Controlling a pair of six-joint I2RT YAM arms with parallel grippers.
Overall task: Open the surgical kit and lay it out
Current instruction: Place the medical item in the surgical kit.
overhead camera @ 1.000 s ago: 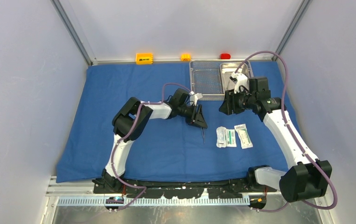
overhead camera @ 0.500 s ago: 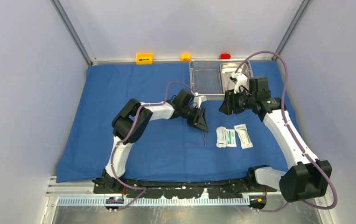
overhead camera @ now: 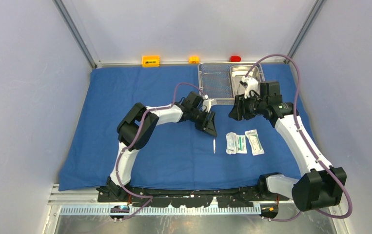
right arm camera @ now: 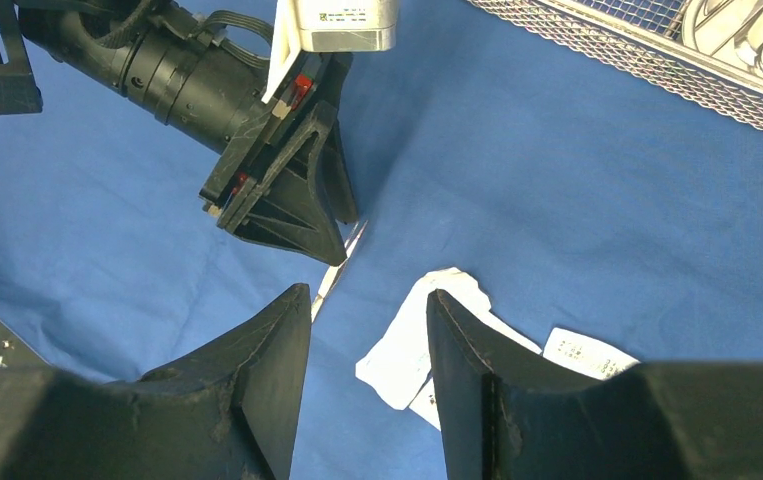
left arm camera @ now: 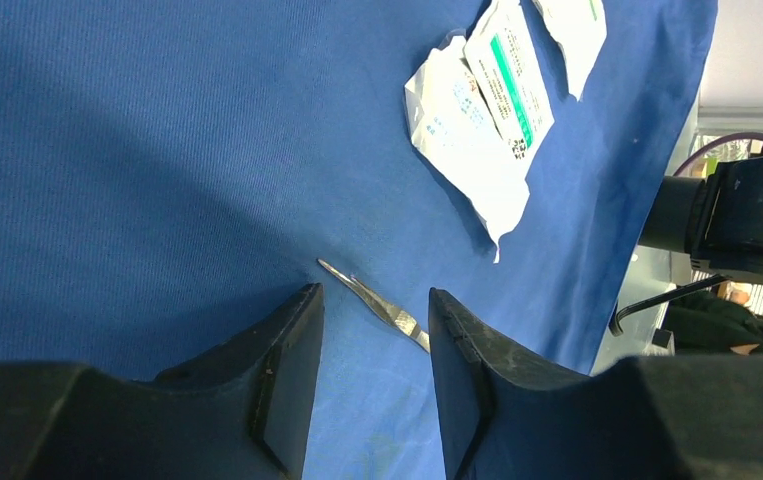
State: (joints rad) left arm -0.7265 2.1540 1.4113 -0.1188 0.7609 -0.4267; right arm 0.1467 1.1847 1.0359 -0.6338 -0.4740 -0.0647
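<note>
The blue cloth (overhead camera: 184,134) lies spread flat. The steel mesh tray (overhead camera: 215,83) and the smaller steel pan (overhead camera: 246,74) stand at its far right. Thin steel forceps (overhead camera: 214,145) lie flat on the cloth, left of the white-green packets (overhead camera: 236,143). My left gripper (overhead camera: 208,127) is open and empty just above the forceps' far end; its wrist view shows the forceps (left arm camera: 377,305) on the cloth between the open jaws. My right gripper (overhead camera: 236,111) is open and empty, hovering in front of the tray above the packets (right arm camera: 427,340). Ring handles of a steel instrument (right arm camera: 757,30) show in the pan.
Small orange (overhead camera: 150,61), yellow (overhead camera: 194,59) and red (overhead camera: 235,58) blocks sit on the back ledge beyond the cloth. A third packet (overhead camera: 254,142) lies right of the other two. The left gripper (right arm camera: 287,190) is close in front of my right one.
The left gripper stayed open and barely moved above the forceps. They now lie flat. The right arm has not moved.
</note>
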